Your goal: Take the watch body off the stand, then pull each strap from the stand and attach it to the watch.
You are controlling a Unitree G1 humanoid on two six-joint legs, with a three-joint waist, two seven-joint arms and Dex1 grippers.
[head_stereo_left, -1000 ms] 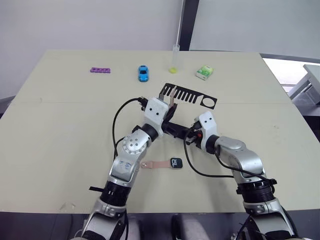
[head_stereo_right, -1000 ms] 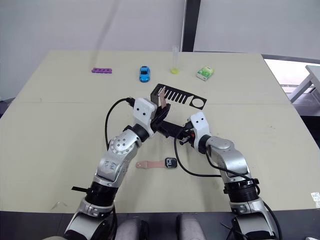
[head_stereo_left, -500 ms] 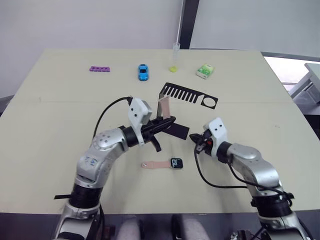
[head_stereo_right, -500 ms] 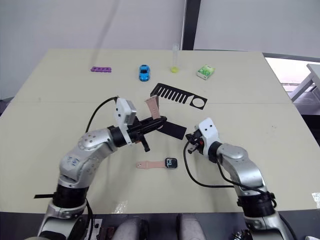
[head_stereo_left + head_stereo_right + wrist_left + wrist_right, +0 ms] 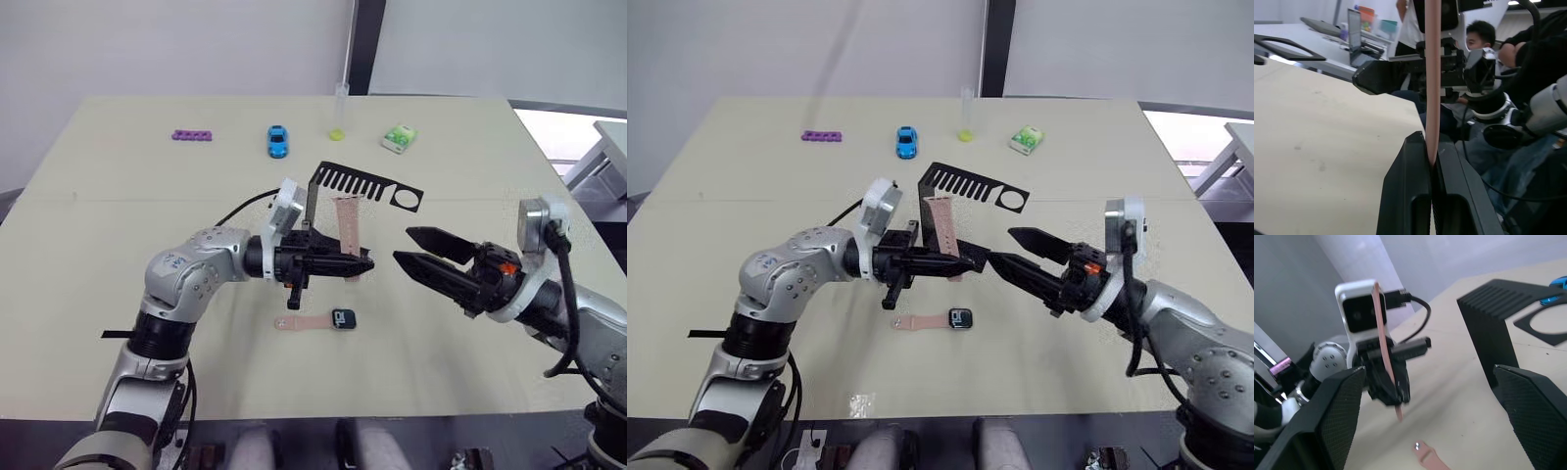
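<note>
Left gripper [image 5: 364, 262], at frame centre, is clamped on a pink-tan strap [image 5: 347, 223] standing upright, beside the black stand [image 5: 364, 183]. Right gripper [image 5: 404, 247], fingers apart, points at it from the right. Below both, the watch body [image 5: 344, 318] lies on the surface [image 5: 118, 225], joined to the other strap [image 5: 304, 322].

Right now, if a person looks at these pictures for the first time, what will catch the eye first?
First, the pink strap standing upright at the table's middle, pinched in the shut jaws of the left gripper, just in front of the black stand. Facing it, the right gripper hovers with its jaws wide open. Below them on the table lies the watch body with the other strap already attached.
</note>
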